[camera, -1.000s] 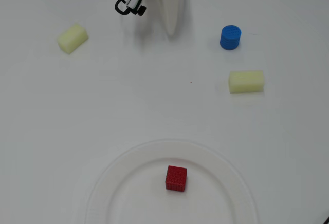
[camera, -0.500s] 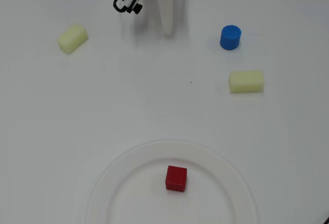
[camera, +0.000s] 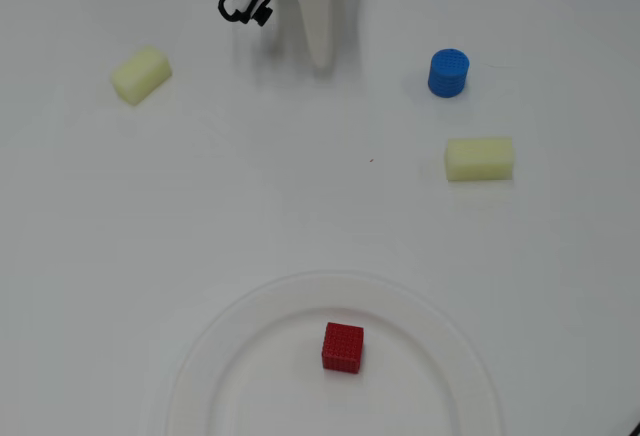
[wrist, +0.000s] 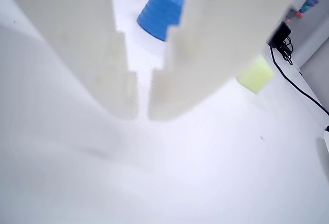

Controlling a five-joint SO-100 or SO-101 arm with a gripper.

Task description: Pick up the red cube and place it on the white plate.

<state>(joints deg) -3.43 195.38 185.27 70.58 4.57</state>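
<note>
Closed gripper well apart from red cube on white plate.

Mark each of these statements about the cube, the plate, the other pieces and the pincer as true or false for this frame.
1. The red cube lies inside the white plate. True.
2. The pincer grips the cube. False: in the wrist view its fingers are nearly closed with nothing between them, and the cube rests apart from it on the plate.
3. The blue cylinder stands on the plate. False: it stands on the table, above the right-hand pale yellow block in the overhead view.
4. Two pale yellow blocks lie on the table, the other one at upper left of the overhead view. True.
5. The arm reaches over the plate. False: it sits at the top edge of the overhead view.
</note>
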